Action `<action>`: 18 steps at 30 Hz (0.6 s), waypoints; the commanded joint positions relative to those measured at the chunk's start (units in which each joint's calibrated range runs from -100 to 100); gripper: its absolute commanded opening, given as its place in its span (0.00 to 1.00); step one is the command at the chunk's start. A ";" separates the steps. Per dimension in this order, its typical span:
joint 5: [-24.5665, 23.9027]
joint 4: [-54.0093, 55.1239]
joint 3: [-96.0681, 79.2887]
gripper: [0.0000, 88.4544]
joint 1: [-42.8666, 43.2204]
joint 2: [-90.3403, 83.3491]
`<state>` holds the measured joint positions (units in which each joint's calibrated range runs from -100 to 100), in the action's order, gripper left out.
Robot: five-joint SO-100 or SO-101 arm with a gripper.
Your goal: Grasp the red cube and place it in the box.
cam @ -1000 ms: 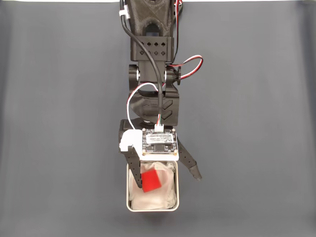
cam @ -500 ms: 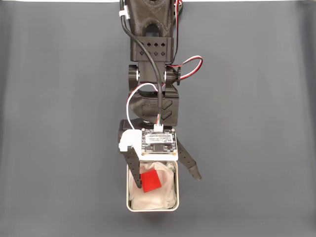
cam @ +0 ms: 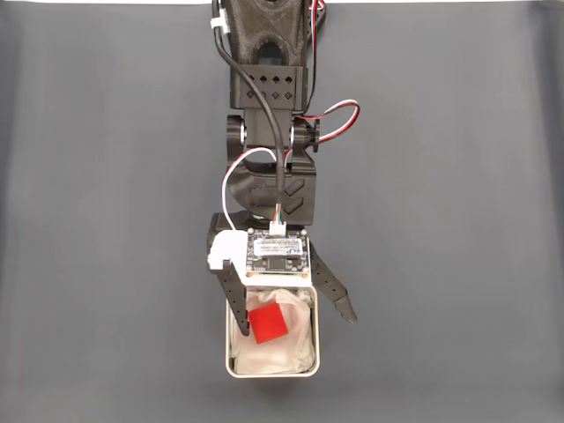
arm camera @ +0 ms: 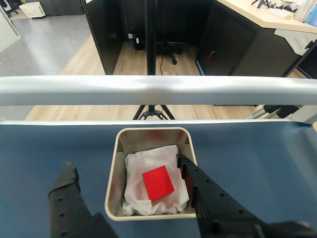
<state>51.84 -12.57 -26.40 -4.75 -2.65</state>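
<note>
The red cube (cam: 267, 322) lies on the white lining inside the box (cam: 273, 374), which stands on the dark mat below the arm in the fixed view. My gripper (cam: 295, 322) hangs open over the box. One finger (cam: 238, 308) reaches inside the box right beside the cube, and the other finger (cam: 342, 307) is outside the box's right rim. The wrist view looks down on the cube (arm camera: 158, 182) resting flat in the box (arm camera: 153, 129), with my gripper (arm camera: 126, 164) open astride the box and nothing held between the fingers.
The dark grey mat (cam: 106, 220) stretches wide on both sides of the arm. In the wrist view a pale metal rail (arm camera: 158, 89) runs along the table's far edge, with a wooden floor and dark furniture beyond it.
The gripper has shifted slightly left. The cube stays in the box and the jaws remain spread.
</note>
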 commanded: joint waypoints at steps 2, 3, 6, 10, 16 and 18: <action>-0.49 1.42 0.22 0.53 -0.65 -1.94; -0.49 1.42 0.22 0.51 -0.65 -2.12; -0.73 1.42 0.85 0.37 -0.58 -2.90; 0.10 0.68 1.77 0.09 -0.08 -6.62; -1.42 -10.14 6.33 0.00 0.98 -18.41; -1.03 -13.33 4.50 0.00 1.41 -23.95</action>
<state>50.92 -21.48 -23.51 -4.45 -17.24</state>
